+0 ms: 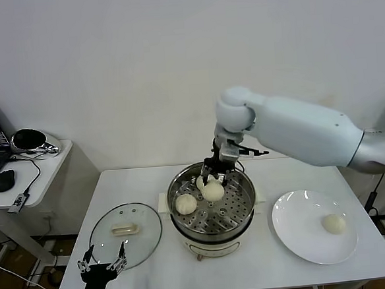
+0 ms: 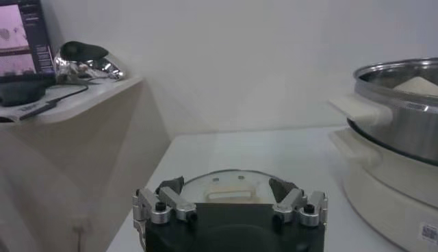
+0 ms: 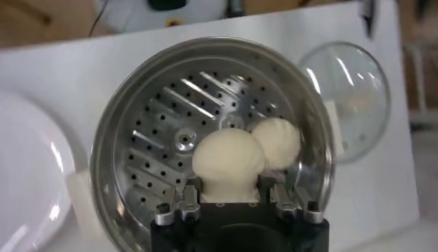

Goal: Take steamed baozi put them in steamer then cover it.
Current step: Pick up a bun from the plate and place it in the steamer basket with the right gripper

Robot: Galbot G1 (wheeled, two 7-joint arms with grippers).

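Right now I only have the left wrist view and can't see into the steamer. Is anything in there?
Observer: Yes. A loose baozi lies on the perforated tray of the steamer.
Operator: Where's the right end effector?
Observer: The right end effector is inside the steamer, shut on a second baozi.
Operator: Any left to fetch?
Observer: One last baozi sits on the white plate, to the steamer's right.
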